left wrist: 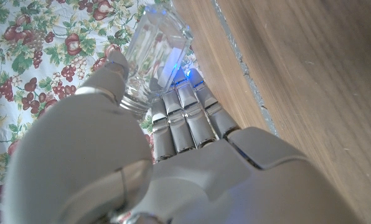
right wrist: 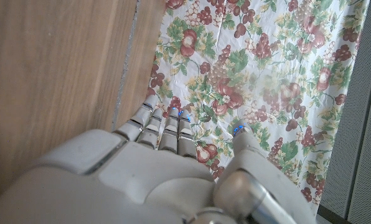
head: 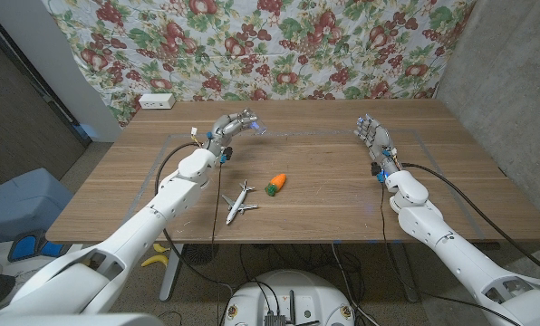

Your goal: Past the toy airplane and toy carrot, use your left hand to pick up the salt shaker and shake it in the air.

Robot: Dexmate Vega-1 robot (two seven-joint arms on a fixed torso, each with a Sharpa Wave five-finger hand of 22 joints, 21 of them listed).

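Left hand (head: 233, 126) raised, fingers (left wrist: 185, 118) gripping salt shaker (left wrist: 153, 56)

Wooden table (head: 342, 195) carries a toy airplane (head: 239, 202) just beside a toy carrot (head: 276, 184), apparently apart.

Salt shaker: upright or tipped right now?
Tipped. In the head view the salt shaker sticks out sideways from the left robot hand, off the table; the left wrist view shows fingers wrapping it.
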